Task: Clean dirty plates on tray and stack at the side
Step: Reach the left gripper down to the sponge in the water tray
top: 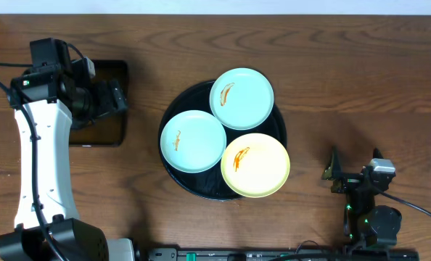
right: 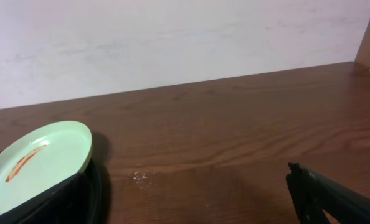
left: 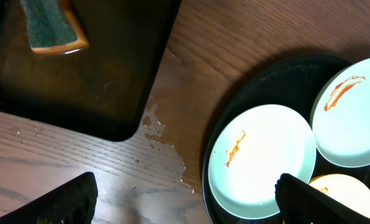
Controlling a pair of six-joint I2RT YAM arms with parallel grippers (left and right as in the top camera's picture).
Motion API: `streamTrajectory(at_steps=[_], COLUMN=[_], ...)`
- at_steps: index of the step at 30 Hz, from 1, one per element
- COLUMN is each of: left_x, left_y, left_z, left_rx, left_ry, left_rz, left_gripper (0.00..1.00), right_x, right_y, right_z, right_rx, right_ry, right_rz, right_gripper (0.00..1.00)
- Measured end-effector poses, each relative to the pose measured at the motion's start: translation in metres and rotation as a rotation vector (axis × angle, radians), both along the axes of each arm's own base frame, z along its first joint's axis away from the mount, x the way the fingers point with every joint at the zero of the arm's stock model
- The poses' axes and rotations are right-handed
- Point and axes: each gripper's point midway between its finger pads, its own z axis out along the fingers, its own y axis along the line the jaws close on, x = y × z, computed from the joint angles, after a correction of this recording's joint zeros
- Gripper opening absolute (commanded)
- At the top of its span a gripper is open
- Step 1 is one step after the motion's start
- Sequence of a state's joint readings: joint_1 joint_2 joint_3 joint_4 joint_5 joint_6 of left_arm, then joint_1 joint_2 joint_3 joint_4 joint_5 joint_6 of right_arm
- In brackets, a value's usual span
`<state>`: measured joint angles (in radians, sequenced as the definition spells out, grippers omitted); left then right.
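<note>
Cleaning looks not yet begun: all three plates lie on the round black tray (top: pixel 189 98), each carrying an orange-brown smear. One mint plate (top: pixel 241 98) sits at the tray's far edge, the other mint plate (top: pixel 193 141) at its left edge, and the yellow plate (top: pixel 255 164) at its near right edge, with rims overhanging the tray's lip. Left of the tray, a sponge (left: pixel 53 26) rests in a rectangular tray (left: pixel 98 81), untouched. The next move probably calls for the left gripper (left: pixel 185 202) to reach away from the round tray and pinch that sponge, or for a plate to be steadied for wiping. Its jaws are spread wide, holding and touching nothing, hanging above the table (left: pixel 60 155) just left of the tray. The right gripper (top: pixel 333 174), well apart to the tray's right, is likewise spread and empty.
</note>
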<state>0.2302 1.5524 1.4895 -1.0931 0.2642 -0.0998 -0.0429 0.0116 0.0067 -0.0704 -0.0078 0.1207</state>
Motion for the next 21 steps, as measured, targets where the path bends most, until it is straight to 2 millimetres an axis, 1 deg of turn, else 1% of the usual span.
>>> streamTrajectory(at_steps=[5, 7, 9, 12, 13, 14, 15, 16, 17, 19, 21], left_x=[0.000, 0.008, 0.020, 0.034, 0.035, 0.034, 0.032, 0.031, 0.031, 0.029, 0.031], left_y=[0.001, 0.011, 0.032, 0.079, 0.095, 0.116, 0.126, 0.131, 0.134, 0.127, 0.118], left_z=[0.000, 0.002, 0.008, 0.018, 0.019, 0.014, 0.006, -0.004, -0.025, -0.059, -0.086], left_rx=[0.006, 0.049, 0.113, 0.170, 0.176, 0.174, 0.161, 0.128, 0.076, -0.021, -0.099], left_ry=[-0.001, -0.030, -0.082, -0.167, -0.180, -0.178, -0.158, -0.131, -0.082, 0.011, 0.078], left_rz=[0.002, 0.025, 0.106, 0.274, 0.323, 0.386, 0.413, 0.420, 0.421, 0.405, 0.383], left_gripper=[0.92, 0.92, 0.92, 0.92, 0.92, 0.92, 0.92, 0.92, 0.92, 0.92, 0.92], right_x=[0.000, 0.000, 0.000, 0.000, 0.000, 0.000, 0.000, 0.000, 0.000, 0.000, 0.000], right_y=[0.000, 0.000, 0.000, 0.000, 0.000, 0.000, 0.000, 0.000, 0.000, 0.000, 0.000], right_z=[0.000, 0.000, 0.000, 0.000, 0.000, 0.000, 0.000, 0.000, 0.000, 0.000, 0.000], right_rx=[0.000, 0.000, 0.000, 0.000, 0.000, 0.000, 0.000, 0.000, 0.000, 0.000, 0.000], right_ry=[0.000, 0.000, 0.000, 0.000, 0.000, 0.000, 0.001, 0.000, 0.000, 0.000, 0.000], right_rz=[0.000, 0.000, 0.000, 0.000, 0.000, 0.000, 0.000, 0.000, 0.000, 0.000, 0.000], right_gripper=[0.99, 0.99, 0.99, 0.99, 0.99, 0.99, 0.99, 0.99, 0.99, 0.99, 0.99])
